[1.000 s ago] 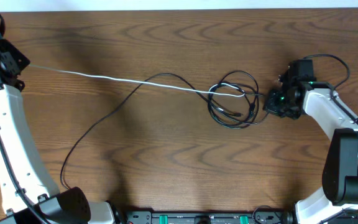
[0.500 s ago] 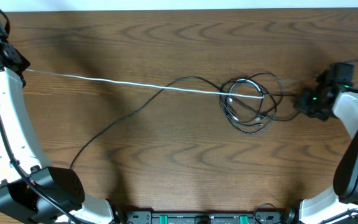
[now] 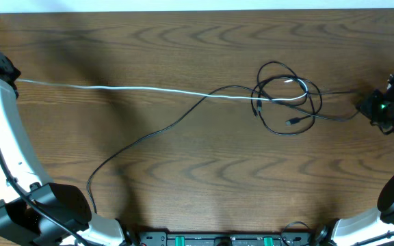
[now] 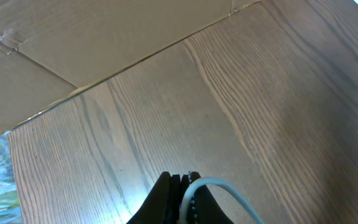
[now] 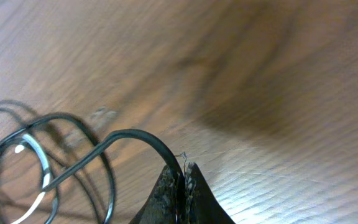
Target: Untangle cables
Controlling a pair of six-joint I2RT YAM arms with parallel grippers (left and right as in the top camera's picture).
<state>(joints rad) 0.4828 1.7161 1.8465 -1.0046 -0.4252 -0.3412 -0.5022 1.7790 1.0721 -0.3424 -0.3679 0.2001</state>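
The white cable (image 3: 149,91) runs taut from my left gripper (image 3: 12,76) at the far left across to the knot (image 3: 287,99) at centre right. The black cable (image 3: 142,139) trails from the bottom left up into the same knot, coils there, and continues right to my right gripper (image 3: 362,108) at the far right edge. In the left wrist view my left gripper (image 4: 182,180) is shut on the white cable (image 4: 225,190). In the right wrist view my right gripper (image 5: 182,169) is shut on the black cable (image 5: 129,135), with the coils (image 5: 23,174) to the left.
A pale cardboard-like surface (image 4: 73,31) lies beyond the table's far edge in the left wrist view. The arm bases stand along the table's front edge (image 3: 46,212).
Both arms have pulled apart: the right gripper moved right with the black cable, the left moved further left. The knot slid right and the white cable drew straighter.
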